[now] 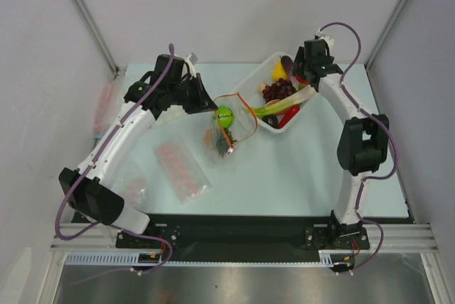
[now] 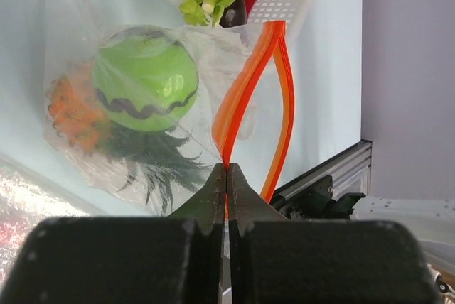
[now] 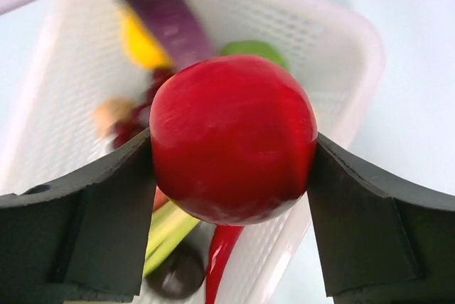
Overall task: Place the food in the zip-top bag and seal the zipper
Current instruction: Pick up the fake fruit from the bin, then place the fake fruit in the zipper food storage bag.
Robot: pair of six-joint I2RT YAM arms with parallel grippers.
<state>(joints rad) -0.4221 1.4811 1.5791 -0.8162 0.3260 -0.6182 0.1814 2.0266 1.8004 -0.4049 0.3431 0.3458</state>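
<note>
Here's the left gripper (image 2: pixel 226 170) clamped tight on the zipper (image 2: pixel 245 94) of the zip-top bag (image 1: pixel 245 125), with the green fruit (image 2: pixel 146 77) and the pineapple (image 2: pixel 71 112) lying inside it. At two o'clock from the bag in the top view, the right gripper (image 3: pixel 231 176) squeezes the red fruit (image 3: pixel 231 126) above the white basket (image 3: pixel 341 41).
</note>
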